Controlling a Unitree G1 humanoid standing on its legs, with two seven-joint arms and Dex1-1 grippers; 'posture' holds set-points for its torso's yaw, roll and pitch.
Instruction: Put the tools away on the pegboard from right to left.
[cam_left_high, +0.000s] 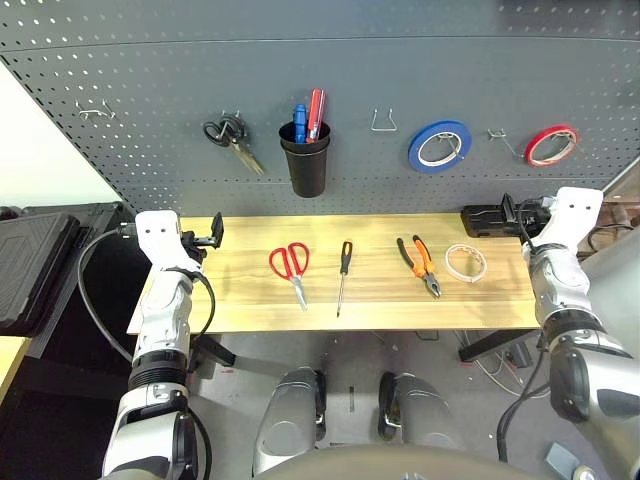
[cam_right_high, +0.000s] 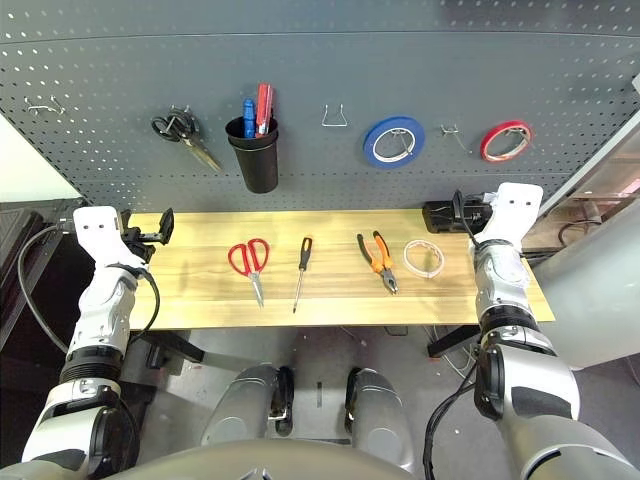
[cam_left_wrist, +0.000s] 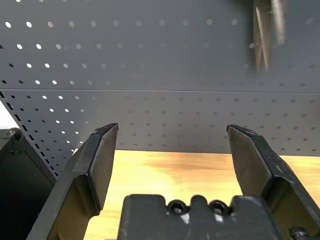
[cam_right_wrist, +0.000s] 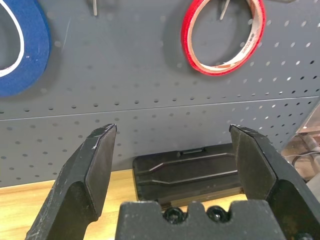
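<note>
Four tools lie in a row on the wooden table (cam_left_high: 240, 305): red-handled scissors (cam_left_high: 291, 266), a black-and-orange screwdriver (cam_left_high: 342, 276), orange-and-black pliers (cam_left_high: 420, 266) and a cream-white tape roll (cam_left_high: 467, 262) at the right. The dark grey pegboard (cam_left_high: 400, 60) rises behind the table. My left gripper (cam_left_high: 214, 232) is open over the table's left end, well left of the scissors. Over the right end, my right gripper (cam_left_high: 511, 211) is open, right of the tape roll. Both wrist views show wide-apart fingers (cam_left_wrist: 100, 160) (cam_right_wrist: 97, 165) with nothing between them.
The pegboard carries black-handled scissors (cam_left_high: 232, 138), a black cup (cam_left_high: 305, 160) with pens, a blue tape roll (cam_left_high: 440, 144), a red tape roll (cam_left_high: 551, 145) and bare hooks (cam_left_high: 385, 120) (cam_left_high: 503, 138). A black box (cam_right_wrist: 190, 172) lies by the right gripper. A black case (cam_left_high: 40, 260) sits off the table's left.
</note>
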